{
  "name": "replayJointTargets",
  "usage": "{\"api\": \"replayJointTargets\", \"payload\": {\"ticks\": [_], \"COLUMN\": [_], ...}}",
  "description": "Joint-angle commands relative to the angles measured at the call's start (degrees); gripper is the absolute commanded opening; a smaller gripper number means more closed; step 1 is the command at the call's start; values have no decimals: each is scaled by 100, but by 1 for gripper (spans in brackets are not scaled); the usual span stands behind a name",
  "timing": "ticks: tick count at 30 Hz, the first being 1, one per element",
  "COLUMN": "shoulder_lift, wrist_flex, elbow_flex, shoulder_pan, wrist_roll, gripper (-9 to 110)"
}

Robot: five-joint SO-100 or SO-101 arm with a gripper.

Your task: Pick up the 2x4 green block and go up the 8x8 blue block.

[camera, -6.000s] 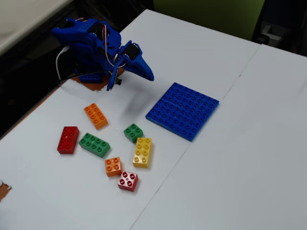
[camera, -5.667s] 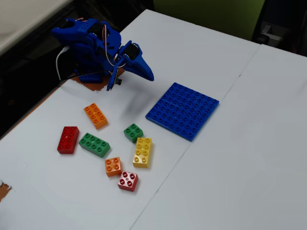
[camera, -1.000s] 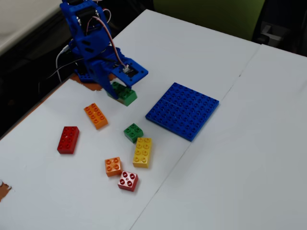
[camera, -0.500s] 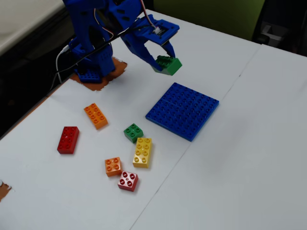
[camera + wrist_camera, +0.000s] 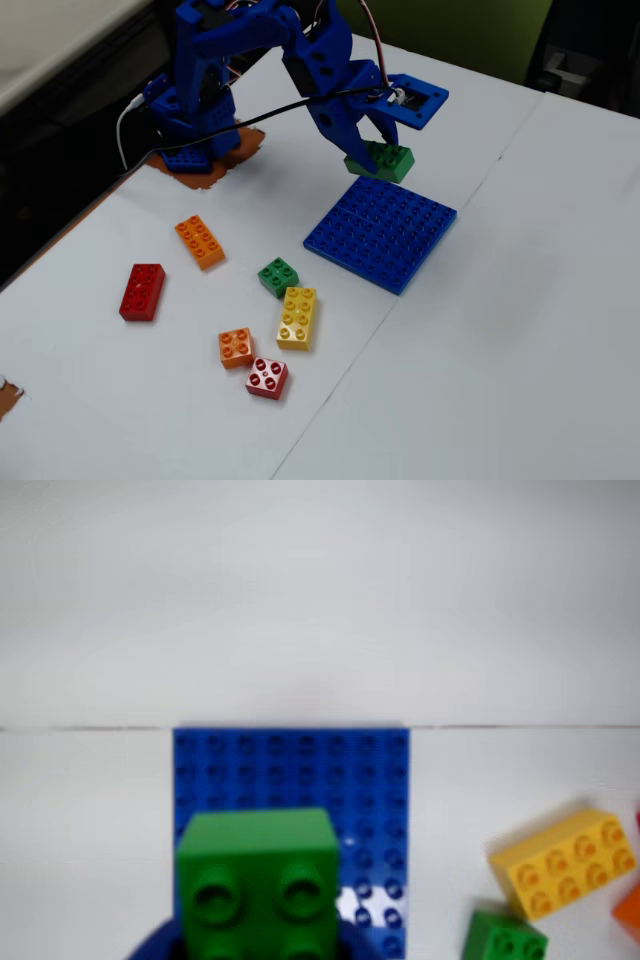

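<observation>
My gripper [image 5: 372,150] is shut on the 2x4 green block [image 5: 381,159] and holds it in the air just above the near-arm edge of the 8x8 blue block [image 5: 380,232]. In the wrist view the green block [image 5: 258,880] fills the bottom centre, studs facing the camera, with blue jaw parts on both sides of it at the bottom edge. Beyond it lies the blue baseplate [image 5: 290,770], flat on the white table. The fingertips are mostly hidden by the block.
A small 2x2 green brick [image 5: 278,276] and a yellow brick [image 5: 297,317] lie in front of the plate; both show in the wrist view [image 5: 503,938], [image 5: 565,862]. Orange bricks [image 5: 200,241], [image 5: 235,347], a red brick [image 5: 142,291] and a small red brick [image 5: 267,378] lie further left.
</observation>
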Motion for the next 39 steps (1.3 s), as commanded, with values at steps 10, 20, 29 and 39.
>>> {"api": "replayJointTargets", "payload": {"ticks": [10, 20, 29, 39], "shoulder_lift": [-703, -861, -914, -993], "wrist_flex": [53, 360, 360, 343], "elbow_flex": [-624, -721, -800, -905], "shoulder_pan": [141, 176, 229, 281], "wrist_roll": [-466, -659, -554, -369], "gripper": [3, 3, 3, 3]}}
